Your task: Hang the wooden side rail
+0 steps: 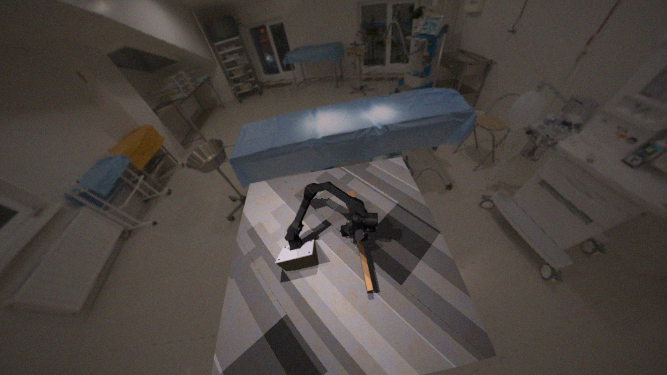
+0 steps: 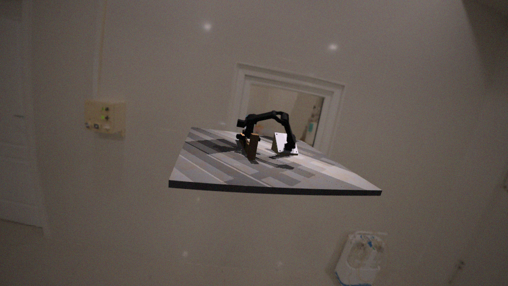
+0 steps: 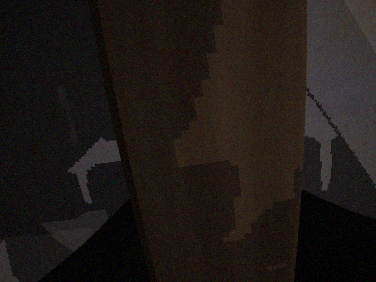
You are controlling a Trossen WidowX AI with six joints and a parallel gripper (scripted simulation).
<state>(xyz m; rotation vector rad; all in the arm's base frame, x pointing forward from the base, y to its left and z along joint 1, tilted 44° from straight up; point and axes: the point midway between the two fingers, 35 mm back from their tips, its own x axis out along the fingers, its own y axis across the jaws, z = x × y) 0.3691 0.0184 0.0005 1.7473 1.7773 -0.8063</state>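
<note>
Long wooden side rail (image 1: pixel 366 267) flat on table, headboard post (image 1: pixel 351 193) beyond.
</note>
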